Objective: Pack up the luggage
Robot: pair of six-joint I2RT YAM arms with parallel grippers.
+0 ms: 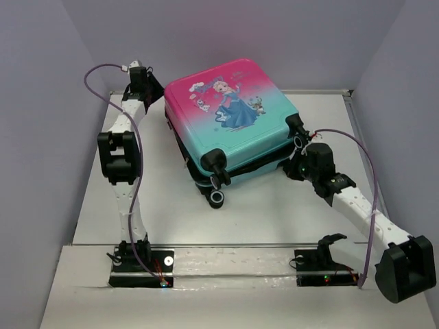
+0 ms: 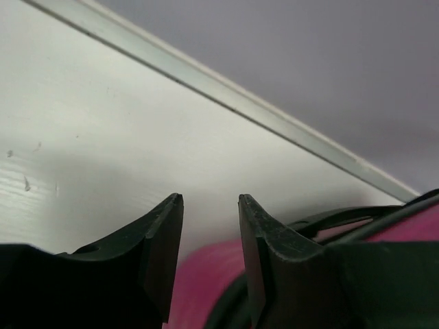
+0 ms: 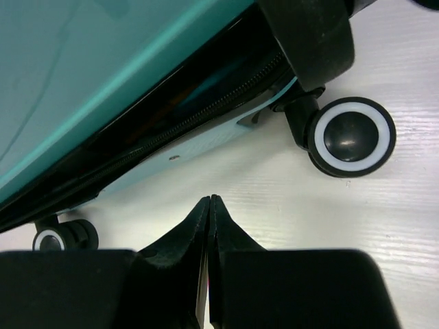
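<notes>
Top external view: small hard-shell suitcase (image 1: 230, 116), pink fading to teal with a cartoon princess print, lying flat on the white table (image 1: 171, 212), printed shell up, black wheels toward the arm bases. Sits between the two grippers: pink far corner just beside the left gripper (image 1: 151, 96), teal wheeled corner just ahead of the right gripper (image 1: 293, 170).

Left wrist view: left gripper (image 2: 210, 205) with jaws standing apart, nothing between them. Pink shell right under the tips and off to their right. Bare table beyond the tips, then the grey-violet wall (image 2: 309, 55).

Right wrist view: right gripper (image 3: 210, 202) with jaws pressed together on nothing, low over the table. Teal shell just beyond the tips, spreading up and to their left, with a dark seam and a zipper (image 3: 206, 113) running between the two shells. Ahead and to the right of the tips, apart from them, a black wheel ringed in white (image 3: 351, 135). Off to their left, a second such wheel (image 3: 51, 238).
</notes>
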